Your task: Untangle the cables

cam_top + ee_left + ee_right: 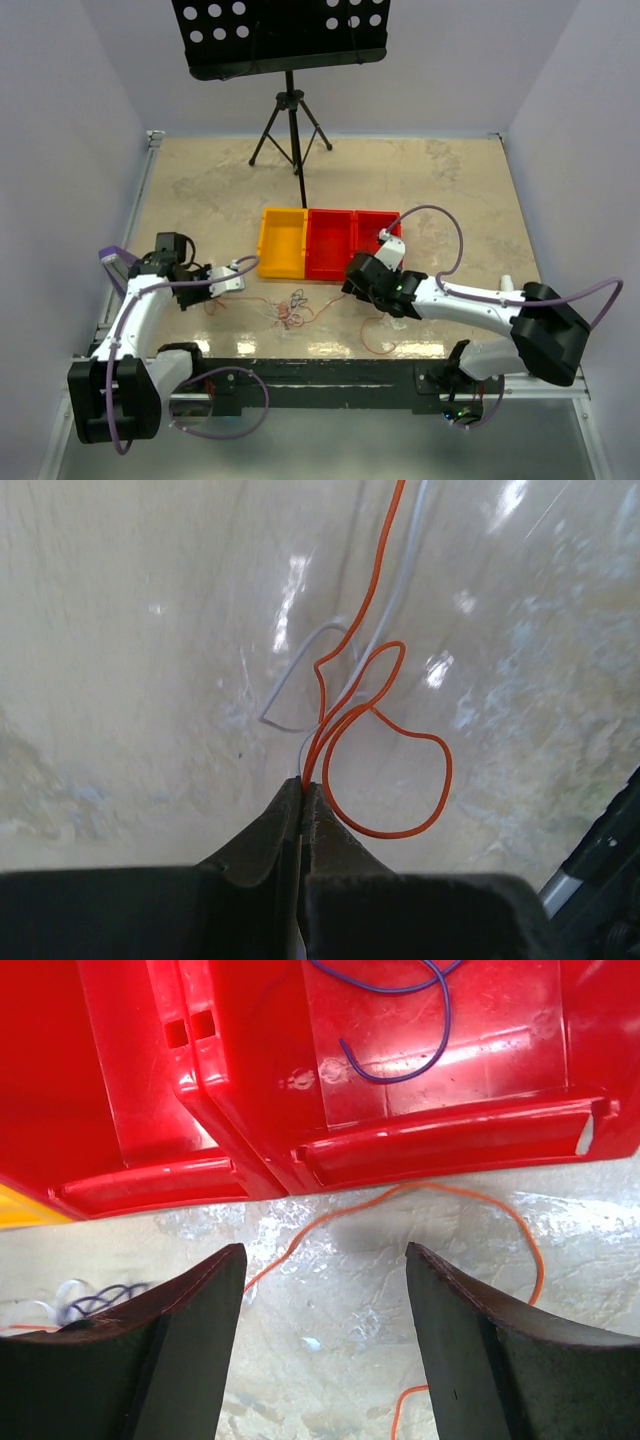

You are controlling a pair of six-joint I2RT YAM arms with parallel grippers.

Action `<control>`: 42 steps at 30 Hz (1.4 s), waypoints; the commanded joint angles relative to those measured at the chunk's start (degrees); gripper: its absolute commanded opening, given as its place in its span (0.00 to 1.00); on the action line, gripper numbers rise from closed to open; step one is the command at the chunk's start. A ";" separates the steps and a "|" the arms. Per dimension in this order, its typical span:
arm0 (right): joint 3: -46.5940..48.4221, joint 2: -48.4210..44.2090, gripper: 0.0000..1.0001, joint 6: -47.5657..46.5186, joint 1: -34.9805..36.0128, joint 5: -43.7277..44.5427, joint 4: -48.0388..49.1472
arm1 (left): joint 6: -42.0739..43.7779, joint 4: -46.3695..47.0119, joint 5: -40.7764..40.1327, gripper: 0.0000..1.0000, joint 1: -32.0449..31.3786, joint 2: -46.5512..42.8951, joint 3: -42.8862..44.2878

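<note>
My left tool (303, 785) is clenching a thin orange wire (446, 780) right at its fingertips. A pale white wire (264, 718) seems to be running into the same pinch (I cannot tell whether it is truly caught). My right tool (322, 1252) is hanging released, fingers spread with nothing between them, just in front of a glossy red plastic bin (440, 1140) where a loose purple wire (446, 1020) is lying. The small knot of thin mixed-colour wires (290, 308) is sitting on the marbled beige desk (200, 190) between my two arms. I am judging these strands to be feather-light, limp and a little springy, likely to slide through a slack pinch. So I am favouring a firm hold on a free end or an outer loop, away from the knot, and pulling gently.
</note>
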 commanded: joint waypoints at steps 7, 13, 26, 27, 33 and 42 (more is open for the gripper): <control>3.34 7.17 0.70 -1.71 0.24 -0.03 6.81 | 5.64 -0.98 -2.23 0.00 9.06 1.38 7.90; 3.51 5.51 0.70 -0.48 1.12 1.46 4.10 | 2.13 0.22 3.58 0.00 9.05 0.85 10.99; 4.74 6.03 0.77 5.68 1.47 8.67 -5.24 | -0.87 3.58 5.61 0.00 9.06 3.31 8.18; 4.66 6.90 0.77 5.33 1.47 8.68 -4.18 | -0.69 3.40 5.61 0.00 9.06 3.14 8.00; 3.60 11.21 0.76 3.74 1.47 9.11 1.53 | 0.10 2.52 5.87 0.00 9.06 2.43 7.74; -0.18 9.29 0.49 1.98 2.61 7.10 6.37 | 0.10 1.21 7.89 0.00 9.05 2.78 8.53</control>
